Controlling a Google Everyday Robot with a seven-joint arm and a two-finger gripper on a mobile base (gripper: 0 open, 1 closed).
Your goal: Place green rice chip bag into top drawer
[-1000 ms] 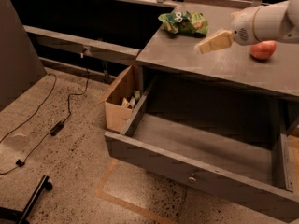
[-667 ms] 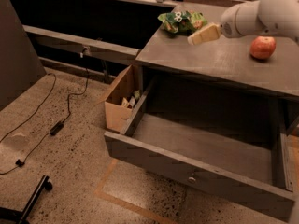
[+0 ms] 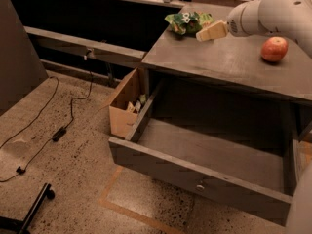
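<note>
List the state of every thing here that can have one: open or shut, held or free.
green rice chip bag: lying free on the table, far left corner.
top drawer: pulled wide open, bag not inside.
gripper: above the table, close beside the bag.
apple: resting on the table.
cardboard box: open, on the floor beside the drawer.

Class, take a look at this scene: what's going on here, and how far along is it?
A one-armed robot reaches toward the green rice chip bag, which lies at the far corner of the grey table. Its gripper is right beside the bag, which has not been lifted. The top drawer below stands pulled open, nothing visible inside. An apple rests on the tabletop; a cardboard box sits on the floor beside the drawer.
</note>
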